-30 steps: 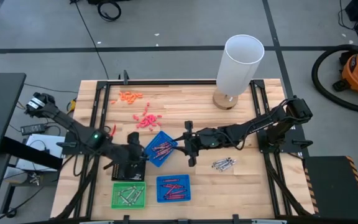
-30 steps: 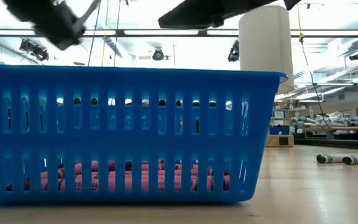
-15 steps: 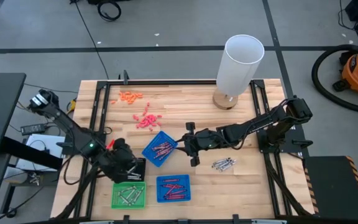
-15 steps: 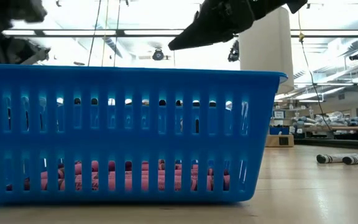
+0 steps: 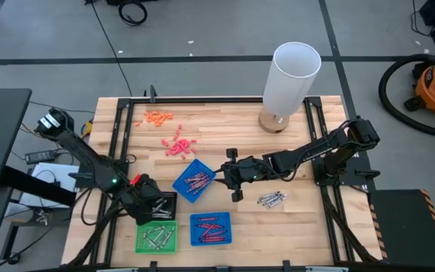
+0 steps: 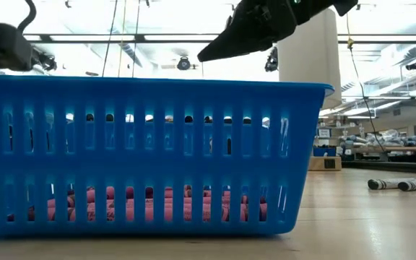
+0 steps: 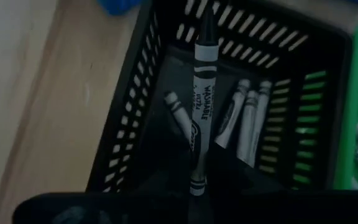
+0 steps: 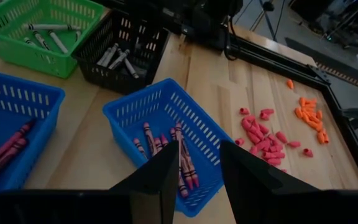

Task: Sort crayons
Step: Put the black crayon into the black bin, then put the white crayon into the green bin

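Observation:
My left gripper (image 5: 154, 207) hangs over the black tray (image 5: 168, 201), shut on a dark crayon (image 7: 202, 93) in a black-and-white wrapper. Several pale crayons (image 7: 244, 118) lie on that tray's floor. My right gripper (image 5: 232, 178) stands open with nothing between its fingers, just right of the tilted blue tray (image 5: 195, 180), which holds red crayons (image 8: 180, 152). A few grey crayons (image 5: 272, 199) lie loose on the table. A green tray (image 5: 157, 237) holds grey crayons, and a second blue tray (image 5: 211, 229) holds red ones. My left gripper pinches the dark crayon by its blunt end (image 7: 196, 177) between its two fingers. The fingers slant down from above and run along the crayon. The crayon sticks out past the fingertips, its point (image 7: 206, 25) foremost, clear above the black tray's floor.
A tall white cylinder (image 5: 293, 74) stands at the far right of the table. Pink bits (image 5: 177, 145) and orange bits (image 5: 158, 116) lie scattered at the far left. In the low view a blue basket wall (image 6: 150, 159) blocks most of the table.
My left gripper, still shut on the dark crayon, has sunk and gone toward the table's near edge until it hangs over the black tray, rolling its wrist on the way. My right gripper has tipped its fingers down a little and stayed in place.

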Robot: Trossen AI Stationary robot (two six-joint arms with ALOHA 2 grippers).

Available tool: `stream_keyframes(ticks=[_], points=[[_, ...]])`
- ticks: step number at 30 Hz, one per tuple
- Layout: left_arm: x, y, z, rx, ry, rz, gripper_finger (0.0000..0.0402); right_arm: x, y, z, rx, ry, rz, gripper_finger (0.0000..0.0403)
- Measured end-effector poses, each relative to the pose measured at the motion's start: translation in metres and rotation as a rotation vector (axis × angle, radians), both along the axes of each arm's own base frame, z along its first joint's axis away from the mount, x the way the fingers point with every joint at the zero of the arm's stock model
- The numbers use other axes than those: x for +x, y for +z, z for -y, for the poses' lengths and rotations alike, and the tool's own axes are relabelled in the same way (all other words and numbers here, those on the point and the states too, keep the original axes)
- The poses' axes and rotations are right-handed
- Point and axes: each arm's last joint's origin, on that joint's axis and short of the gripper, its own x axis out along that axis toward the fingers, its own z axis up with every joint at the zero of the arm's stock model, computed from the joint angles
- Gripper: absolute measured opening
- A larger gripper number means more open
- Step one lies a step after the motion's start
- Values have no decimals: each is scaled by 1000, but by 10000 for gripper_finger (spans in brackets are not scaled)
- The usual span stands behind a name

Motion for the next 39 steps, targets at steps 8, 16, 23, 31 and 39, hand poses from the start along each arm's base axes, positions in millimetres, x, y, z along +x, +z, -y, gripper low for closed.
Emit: stream_keyframes(ticks=[8, 16, 23, 31, 39], points=[[-3, -6, -2, 3, -13, -22, 44, -3, -5, 0, 13, -3, -53, 125], [1, 6, 1, -15, -51, -39, 123, -15, -21, 1, 119, -6, -270, 131], [13, 31, 9, 0, -172, 34, 171, -33, -36, 1, 217, -15, -530, 143], [28, 52, 5, 183, -218, 182, 173, -65, -49, -4, 212, -138, -849, 142], [37, 54, -6, 277, -212, 203, 173, -79, -54, -26, 246, -172, -892, 141]])
